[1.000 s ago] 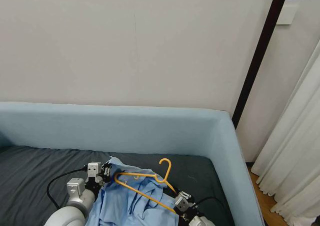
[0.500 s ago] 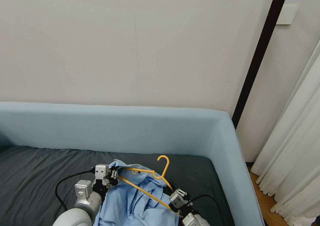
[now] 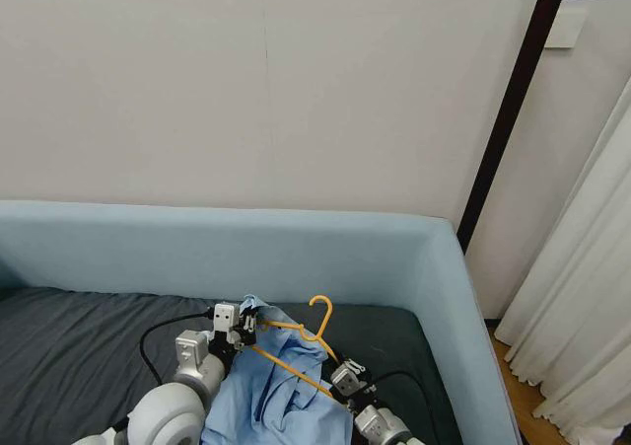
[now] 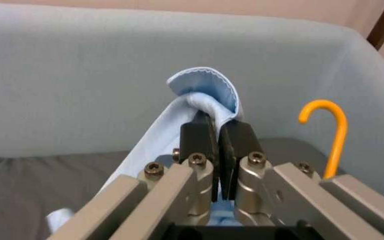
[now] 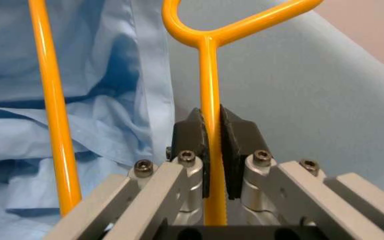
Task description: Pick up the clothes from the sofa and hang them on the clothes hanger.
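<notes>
Head camera looked from above, forward and down, across the sofa toward the wall, standing well off. The wrist cameras sat close behind the left gripper and the right gripper, each facing the sofa's backrest. All three views shared the shirt and the hanger.

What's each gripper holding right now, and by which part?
The left gripper pinches a folded edge of the blue shirt. The right gripper clamps the orange hanger on a straight bar of its frame.
</notes>
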Controlling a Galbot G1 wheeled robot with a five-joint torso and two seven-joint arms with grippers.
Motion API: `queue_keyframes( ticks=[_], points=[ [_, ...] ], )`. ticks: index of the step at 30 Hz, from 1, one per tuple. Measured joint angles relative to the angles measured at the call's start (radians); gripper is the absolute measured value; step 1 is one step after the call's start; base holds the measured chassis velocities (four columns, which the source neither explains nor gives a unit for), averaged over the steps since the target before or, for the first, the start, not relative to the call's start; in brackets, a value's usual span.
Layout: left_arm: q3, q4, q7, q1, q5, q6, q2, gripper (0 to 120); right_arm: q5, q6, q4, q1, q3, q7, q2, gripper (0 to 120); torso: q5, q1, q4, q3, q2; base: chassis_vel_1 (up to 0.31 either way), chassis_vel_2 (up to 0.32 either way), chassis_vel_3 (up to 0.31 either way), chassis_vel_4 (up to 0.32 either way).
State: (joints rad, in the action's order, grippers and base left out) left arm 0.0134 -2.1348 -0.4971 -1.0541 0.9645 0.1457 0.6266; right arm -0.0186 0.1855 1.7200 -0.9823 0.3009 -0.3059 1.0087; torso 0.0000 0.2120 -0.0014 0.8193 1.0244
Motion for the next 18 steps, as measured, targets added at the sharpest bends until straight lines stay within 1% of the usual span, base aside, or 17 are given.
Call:
queue_keyframes(
  ticks=[1, 4, 7, 11, 15, 18],
  points=[
    [0.0, 0.0, 0.0, 0.0, 0.0, 0.0, 0.0, 0, 0.0, 0.0, 0.0, 0.0, 0.0, 0.0, 0.0, 5, 0.0, 0.0, 0.0, 0.0, 0.0, 0.0, 0.0, 0.0, 0.0],
    [0.03, -0.049, 0.001, -0.028, 0.018, 0.003, -0.033, 0, 0.024, 0.013, 0.003, 0.022, -0.001, -0.019, -0.001, 5, 0.0, 0.0, 0.0, 0.0, 0.0, 0.0, 0.0, 0.0, 0.0],
    [0.046, -0.074, -0.002, -0.034, 0.034, 0.006, -0.048, 0, 0.045, 0.023, 0.001, 0.043, -0.01, -0.037, -0.002, 5, -0.0001, 0.0, 0.0, 0.0, 0.0, 0.0, 0.0, 0.0, 0.0],
    [0.058, -0.088, -0.005, -0.033, 0.039, 0.007, -0.065, 0, 0.094, 0.046, -0.004, 0.064, -0.034, -0.079, -0.007, 5, -0.0001, 0.0, 0.0, 0.0, 0.0, 0.0, 0.0, 0.0, 0.0],
    [0.056, -0.06, -0.009, -0.012, 0.035, 0.006, -0.06, 0, 0.111, 0.052, 0.02, 0.063, -0.043, -0.09, -0.034, 5, 0.0, 0.0, 0.0, 0.0, 0.0, 0.0, 0.0, 0.0, 0.0],
    [0.025, -0.006, -0.011, 0.044, 0.031, 0.006, -0.032, 0, 0.083, 0.044, 0.074, 0.037, -0.032, -0.075, -0.066, 5, -0.0003, 0.0, -0.0002, 0.0, 0.0, 0.0, 0.0, 0.0, 0.0]
  ],
)
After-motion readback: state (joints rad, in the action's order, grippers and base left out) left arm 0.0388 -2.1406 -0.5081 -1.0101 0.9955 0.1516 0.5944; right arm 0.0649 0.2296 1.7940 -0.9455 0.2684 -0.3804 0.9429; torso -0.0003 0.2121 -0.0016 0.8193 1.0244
